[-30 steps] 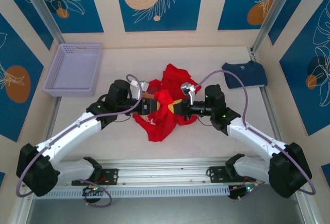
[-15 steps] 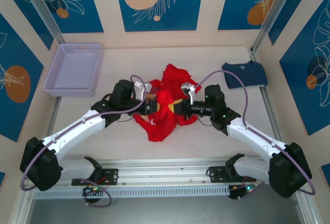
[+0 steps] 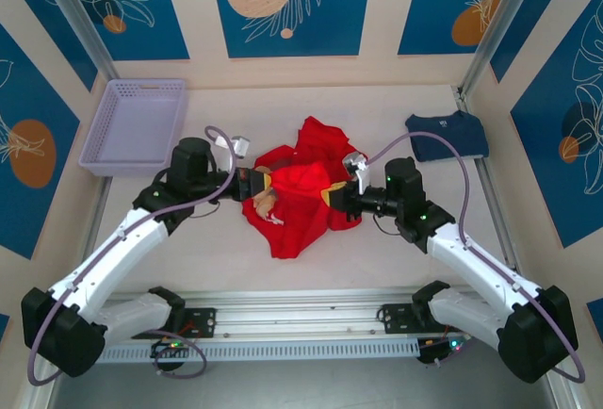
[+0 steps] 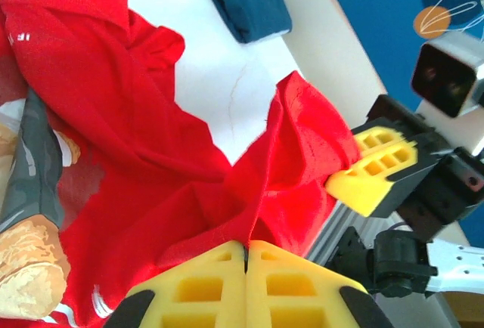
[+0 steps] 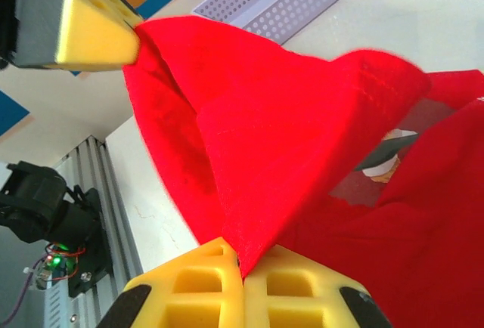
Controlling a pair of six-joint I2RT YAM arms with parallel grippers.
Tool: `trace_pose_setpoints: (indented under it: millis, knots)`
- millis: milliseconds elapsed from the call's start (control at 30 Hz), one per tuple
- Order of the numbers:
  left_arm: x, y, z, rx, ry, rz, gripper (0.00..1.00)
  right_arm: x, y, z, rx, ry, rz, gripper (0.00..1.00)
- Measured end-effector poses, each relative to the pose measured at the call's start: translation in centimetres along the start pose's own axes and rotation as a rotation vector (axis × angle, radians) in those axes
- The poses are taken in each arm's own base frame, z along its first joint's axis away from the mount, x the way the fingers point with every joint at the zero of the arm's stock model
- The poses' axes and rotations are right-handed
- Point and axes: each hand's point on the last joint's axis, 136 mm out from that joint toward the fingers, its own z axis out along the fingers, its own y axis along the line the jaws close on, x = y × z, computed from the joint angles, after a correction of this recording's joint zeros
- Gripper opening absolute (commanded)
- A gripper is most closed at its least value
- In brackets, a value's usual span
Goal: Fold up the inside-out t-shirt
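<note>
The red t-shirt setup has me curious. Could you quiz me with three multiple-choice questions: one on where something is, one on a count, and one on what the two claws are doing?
1. Where on the table is the lavender basket?
A) far left corner
B) far right corner
C) near edge, between the arm bases

2. How many t-shirts are on the table?
A) one
B) two
C) three

3. What are the left gripper and right gripper doing?
A) both open, above the cloth
B) both shut on the red t-shirt
C) one shut, one open

Answers:
1 A: in the top view the basket sits at the far left.
2 B: the red t-shirt lies in the middle and a folded navy t-shirt at the far right.
3 B: each wrist view shows the jaws pressed together with red cloth pinched between them.
</note>
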Motion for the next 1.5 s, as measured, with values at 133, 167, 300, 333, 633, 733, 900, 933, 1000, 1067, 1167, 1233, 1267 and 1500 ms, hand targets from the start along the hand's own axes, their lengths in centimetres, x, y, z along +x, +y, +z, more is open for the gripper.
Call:
trace_pose_setpoints:
  millis: [133,167,300,333,633,733,900,933,1000,1067,1167,1233,1267,1500]
  knots:
    - [-0.1,-0.3,-0.4,0.040,0.010,-0.009,0.00,0.6,-0.1,0.2,0.019,0.014,-0.020,0.01]
    - [-0.1,-0.5,-0.4,0.050,0.013,-0.007,0.00,1.0,0.0,0.4,0.017,0.024,-0.023,0.05]
    - [-0.2,-0.9,-0.4,0.076,0.008,0.023,0.00,3.0,0.4,1.6,0.010,0.083,-0.027,0.23]
    - [-0.2,-0.9,-0.4,0.077,0.005,0.037,0.00,3.6,0.4,1.8,0.014,0.102,-0.021,0.27]
    - [1.4,0.3,-0.1,0.065,0.004,0.113,0.00,3.1,-0.8,0.6,0.091,0.070,0.003,0.43]
    - [1.7,0.5,-0.1,0.063,0.007,0.123,0.00,2.3,-1.2,0.8,0.099,0.067,0.034,0.46]
    - [1.6,0.4,-0.2,0.067,-0.002,0.149,0.00,0.9,-1.9,3.0,0.095,0.113,0.119,0.58]
    - [1.7,0.4,-0.2,0.067,-0.003,0.153,0.00,0.8,-2.2,3.7,0.092,0.126,0.135,0.59]
    - [1.7,0.4,-0.2,0.068,-0.004,0.157,0.00,1.3,-2.5,5.0,0.086,0.159,0.162,0.59]
    - [1.7,0.3,-0.3,0.069,-0.006,0.159,0.00,2.4,-2.9,6.2,0.080,0.199,0.189,0.58]
    - [1.6,0.3,-0.3,0.069,-0.008,0.160,0.00,4.0,-3.6,7.5,0.071,0.250,0.231,0.46]
    - [1.6,0.3,-0.3,0.068,-0.008,0.160,0.00,4.8,-3.7,7.9,0.062,0.274,0.254,0.30]
    - [1.6,0.4,-0.3,0.065,-0.009,0.160,0.00,5.0,-3.7,8.0,0.059,0.278,0.259,0.24]
    - [1.4,1.4,-0.3,0.006,-0.023,0.154,0.00,2.2,-2.6,6.2,0.053,0.192,0.186,0.00]
